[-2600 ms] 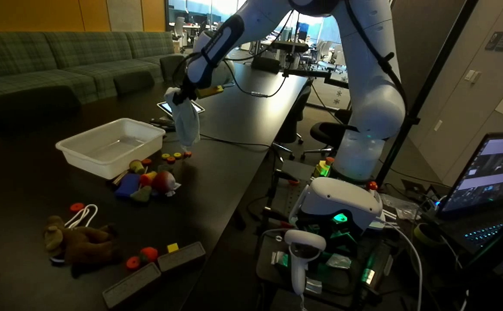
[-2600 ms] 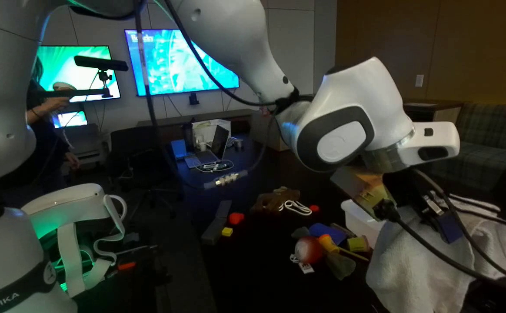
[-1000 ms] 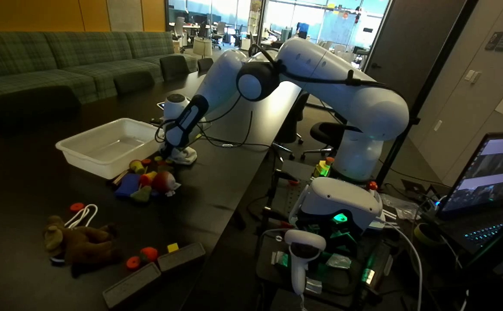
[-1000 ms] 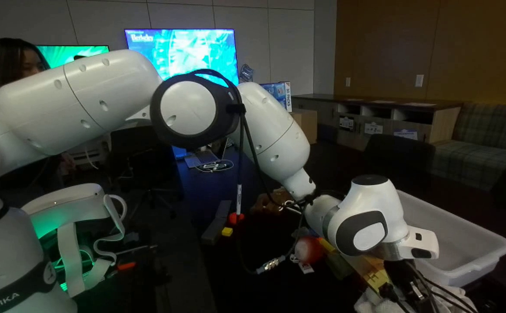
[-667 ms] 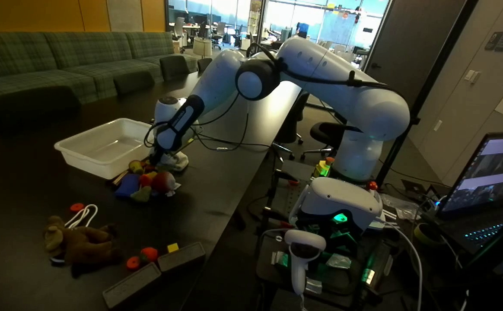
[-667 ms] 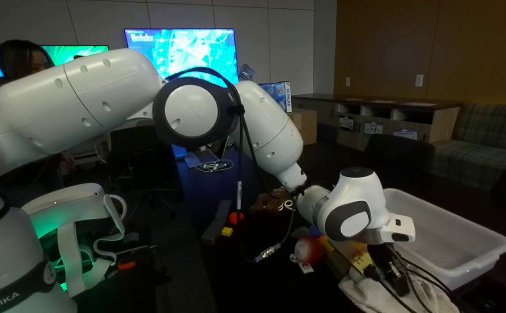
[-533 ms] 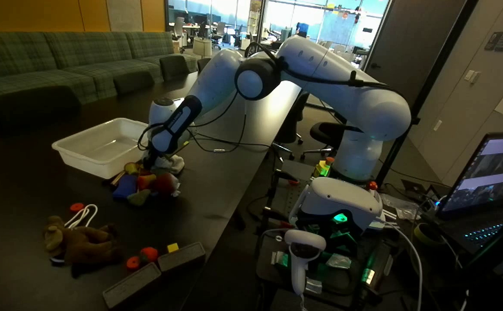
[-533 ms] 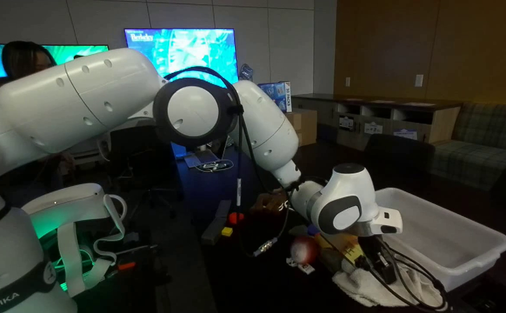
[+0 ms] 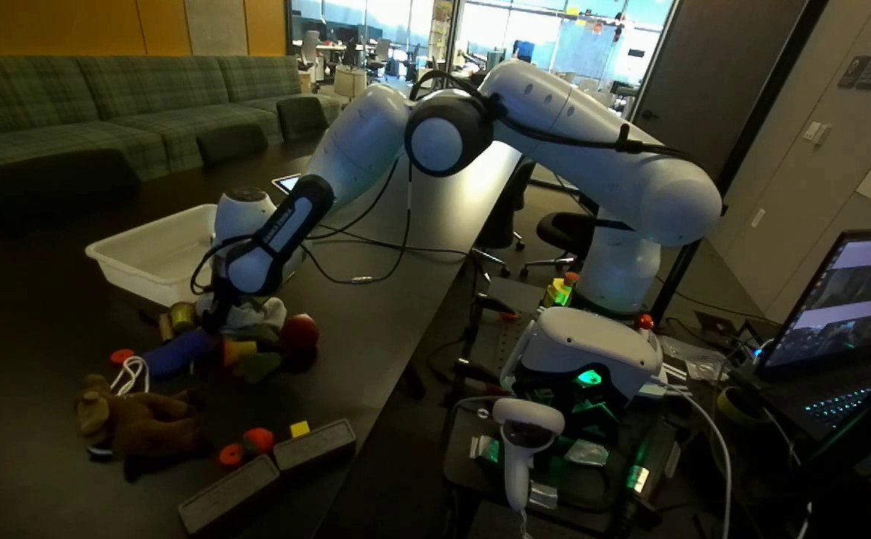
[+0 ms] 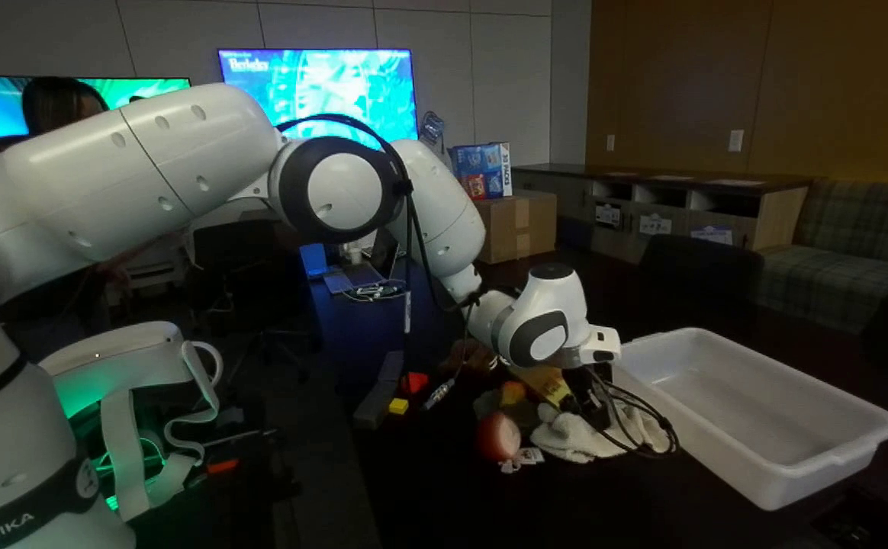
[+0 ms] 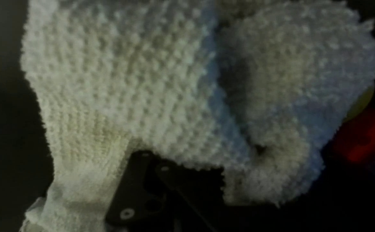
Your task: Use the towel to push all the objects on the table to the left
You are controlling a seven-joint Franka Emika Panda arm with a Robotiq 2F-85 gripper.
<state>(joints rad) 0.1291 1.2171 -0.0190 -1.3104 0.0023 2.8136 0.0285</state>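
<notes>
My gripper (image 9: 215, 311) is shut on the white towel (image 9: 254, 314), low at the table; the towel hides its fingertips. In the wrist view the towel (image 11: 136, 83) is bunched and fills most of the picture. In an exterior view the towel (image 10: 577, 438) lies crumpled on the table. Directly before it is a pile: a red-white ball (image 9: 301, 335), a blue object (image 9: 175, 353), a yellow-orange cup (image 9: 238, 352), a green soft piece (image 9: 258, 367) and an olive spool (image 9: 181, 316). A brown plush (image 9: 147, 423) lies near the blue object.
A white bin (image 9: 125, 277) stands behind the gripper. A red disc (image 9: 122, 356) lies by the plush's white cord. Grey blocks (image 9: 316, 445), a yellow cube (image 9: 299, 429) and a red toy (image 9: 258, 440) lie near the table edge. The arm's cable hangs beside the wrist.
The gripper has lowered the towel onto the table and swept it toward the plush. The pile slid ahead of it; the blue object now lies by the plush. The bin shifted slightly.
</notes>
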